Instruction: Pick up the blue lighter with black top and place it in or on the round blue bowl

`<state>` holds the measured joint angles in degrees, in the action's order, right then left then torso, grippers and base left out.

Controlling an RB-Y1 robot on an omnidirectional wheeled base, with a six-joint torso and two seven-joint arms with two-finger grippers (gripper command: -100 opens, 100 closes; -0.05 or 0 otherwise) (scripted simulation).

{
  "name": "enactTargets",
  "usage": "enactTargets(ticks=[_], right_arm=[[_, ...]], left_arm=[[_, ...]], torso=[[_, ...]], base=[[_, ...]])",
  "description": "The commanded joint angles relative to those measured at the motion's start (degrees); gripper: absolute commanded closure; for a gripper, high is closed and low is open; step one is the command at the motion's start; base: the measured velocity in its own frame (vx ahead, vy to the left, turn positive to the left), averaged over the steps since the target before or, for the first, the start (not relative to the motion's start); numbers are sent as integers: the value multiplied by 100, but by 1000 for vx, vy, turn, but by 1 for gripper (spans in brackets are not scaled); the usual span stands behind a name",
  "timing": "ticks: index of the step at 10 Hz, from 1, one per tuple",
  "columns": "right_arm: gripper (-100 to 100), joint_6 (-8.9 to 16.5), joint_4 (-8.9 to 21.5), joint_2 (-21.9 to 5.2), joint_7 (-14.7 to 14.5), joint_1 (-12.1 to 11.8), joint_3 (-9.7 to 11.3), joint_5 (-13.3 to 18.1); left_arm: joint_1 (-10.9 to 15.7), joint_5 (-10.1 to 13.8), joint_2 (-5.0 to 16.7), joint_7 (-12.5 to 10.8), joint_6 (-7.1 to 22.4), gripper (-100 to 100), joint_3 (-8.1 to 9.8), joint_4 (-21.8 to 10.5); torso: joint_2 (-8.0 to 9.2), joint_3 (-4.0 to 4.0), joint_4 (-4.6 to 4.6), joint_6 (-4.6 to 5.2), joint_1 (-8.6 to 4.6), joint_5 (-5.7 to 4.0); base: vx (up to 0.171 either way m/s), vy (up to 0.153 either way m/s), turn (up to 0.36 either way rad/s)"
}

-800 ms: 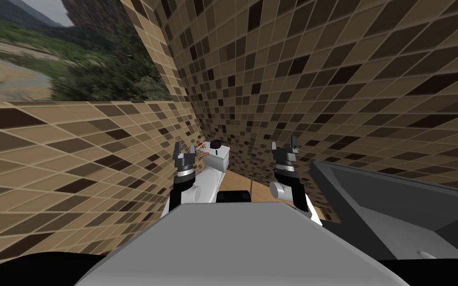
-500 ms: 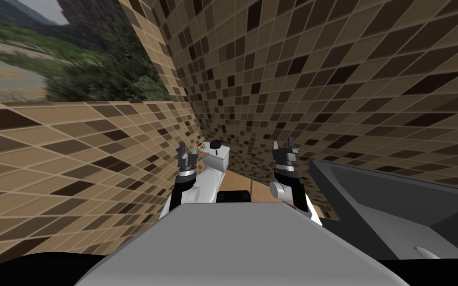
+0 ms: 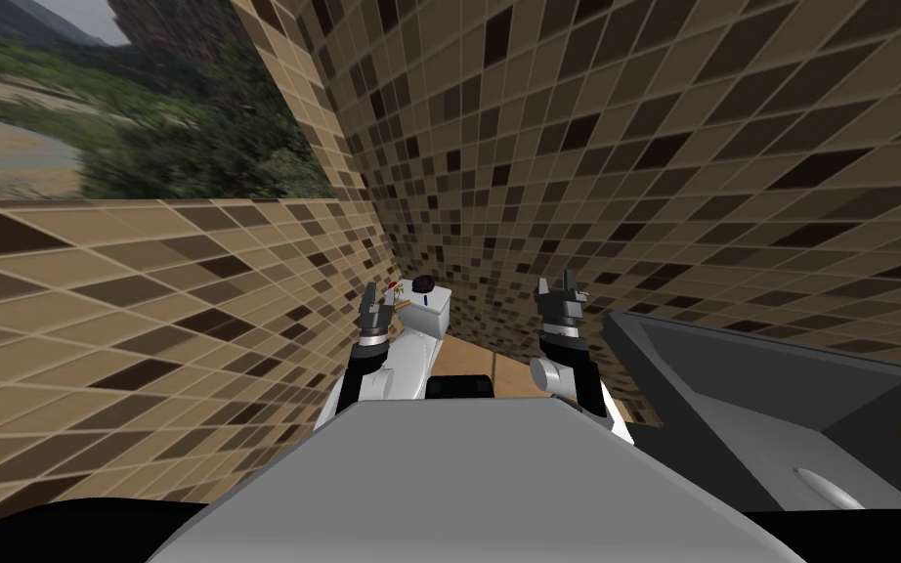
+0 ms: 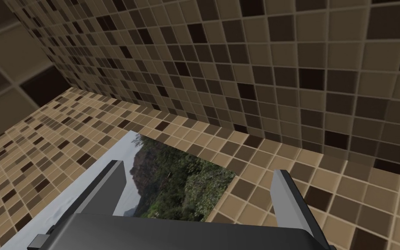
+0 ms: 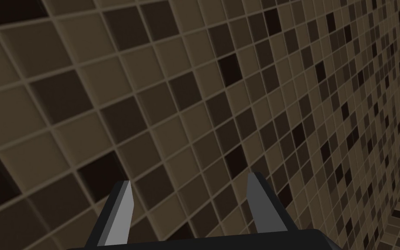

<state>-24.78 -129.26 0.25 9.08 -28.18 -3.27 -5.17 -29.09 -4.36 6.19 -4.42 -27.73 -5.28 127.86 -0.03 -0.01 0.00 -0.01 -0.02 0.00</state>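
Now, tank [image 3: 429, 311]: you are looking down at a white, box-like tank that is standing in the tiled corner, ahead of both arms.
Bowl [image 3: 424, 284]: a dark, round thing is sitting on the tank's top, toward its far edge.
Lighter: you cannot pick it out. A few small bits [image 3: 397, 289], red, yellow and orange, are lying at the left end of the tank's top, left of the bowl. They are too small to tell which of them, if any, it is.
Left gripper [image 3: 378, 294]: it is hanging just left of the tank, near those small bits. You cannot tell whether it is touching anything there. Its fingers [image 4: 113, 186] are standing wide apart and gripping nothing.
Right gripper [image 3: 559, 286]: it is hanging well to the right of the tank, between the tank and the tub [image 3: 693, 367]. Its fingers [image 5: 121, 210] are also spread apart and empty.
Tub: grey, it is lying to the right of the tank, beyond the right gripper.
Walls [image 3: 634, 147]: brown and tan tiles are meeting in a corner behind the tank.
Window [image 3: 146, 117]: it is showing green hills, above and to the left of the tank.
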Motion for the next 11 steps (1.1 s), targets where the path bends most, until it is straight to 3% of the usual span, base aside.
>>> enactTargets(ticks=[1,6,9,11], right_arm=[[0,0,0,0,0,0,0,0],[0,0,0,0,0,0,0,0],[0,0,0,0,0,1,0,0],[0,0,0,0,0,0,0,0]], left_arm=[[0,-1,2,-1,-2,-100,0,-2],[0,-1,2,-1,-2,-100,0,-2],[107,-256,245,199,19,-100,-58,-354],[107,-256,245,199,19,-100,-58,-354]], torso=[[0,0,0,0,0,0],[2,1,0,0,3,1],[11,6,2,2,14,3],[4,3,1,0,5,2]], base=[[0,0,0],[-1,1,-5],[-25,26,-82],[2,-2,7]])
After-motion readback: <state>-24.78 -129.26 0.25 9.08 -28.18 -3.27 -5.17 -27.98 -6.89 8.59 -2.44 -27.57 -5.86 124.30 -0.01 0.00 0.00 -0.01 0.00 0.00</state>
